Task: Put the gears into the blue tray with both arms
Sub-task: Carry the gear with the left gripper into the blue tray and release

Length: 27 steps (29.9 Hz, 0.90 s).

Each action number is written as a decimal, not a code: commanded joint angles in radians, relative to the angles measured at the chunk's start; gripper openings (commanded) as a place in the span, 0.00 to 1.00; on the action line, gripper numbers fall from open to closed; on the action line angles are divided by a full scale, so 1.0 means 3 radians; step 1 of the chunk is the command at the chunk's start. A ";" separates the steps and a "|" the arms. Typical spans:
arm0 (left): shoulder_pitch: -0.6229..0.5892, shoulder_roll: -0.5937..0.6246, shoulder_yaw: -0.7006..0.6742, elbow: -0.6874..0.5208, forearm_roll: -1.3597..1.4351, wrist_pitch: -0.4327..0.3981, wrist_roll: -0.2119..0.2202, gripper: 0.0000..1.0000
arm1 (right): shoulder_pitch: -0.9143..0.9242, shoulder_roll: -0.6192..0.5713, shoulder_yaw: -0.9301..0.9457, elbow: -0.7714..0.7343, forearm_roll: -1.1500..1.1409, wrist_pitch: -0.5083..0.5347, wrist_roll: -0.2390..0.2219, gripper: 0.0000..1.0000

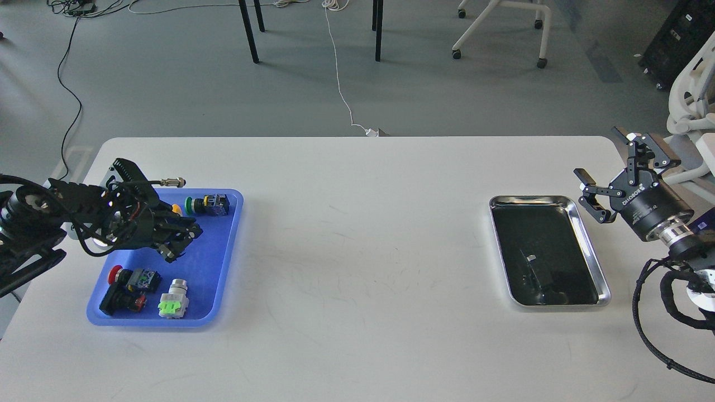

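The left gripper (181, 245) hangs low over the blue tray (223, 290) at the left side of the table (357, 234), its dark fingers bunched together and seen nearly end-on, so I cannot tell whether they are parted or pinching something. Over on the right, the right gripper (611, 173) sits just beyond the far right corner of the steel tray (600, 268), jaws spread wide and holding nothing. Now the key question: where are the gears? No gear shows itself clearly anywhere. The blue tray carries a green-and-yellow switch (208, 205) at its far edge, a red switch (129, 277) and a green-based switch (174, 301) at its near end, but nothing I can call a small black ring. The steel tray's mirror bottom shows only a tiny pale fleck (531, 257) and dark reflections, too murky to read as a gear. If any gears lie in there, they sit left and near of the open right claw, making the right arm much the closer one, and a flat round gear has no long axis to line up on. If the left claw is carrying one, it is already over the tray floor and the drop is just below it
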 commanded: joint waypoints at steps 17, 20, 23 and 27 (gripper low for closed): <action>0.0166 0.0012 -0.0510 -0.0157 -0.0113 0.0023 0.0000 0.95 | 0.0016 0.0005 0.0009 0.0000 -0.0005 0.0000 0.0000 0.98; 0.0212 0.0012 -0.0765 -0.0408 -0.0613 0.0028 0.0000 0.98 | 0.0021 0.0005 0.0010 0.0000 -0.0005 0.0000 0.0000 0.98; 0.0304 -0.0029 -0.0930 -0.0561 -0.1599 0.0028 0.0000 0.98 | 0.0036 0.0010 0.0004 0.0010 -0.0015 0.0000 0.0000 0.98; 0.0441 -0.0187 -0.1057 -0.0679 -0.3181 0.0049 0.0000 0.98 | 0.0128 0.0021 -0.0031 0.0025 -0.0046 0.0000 0.0000 0.98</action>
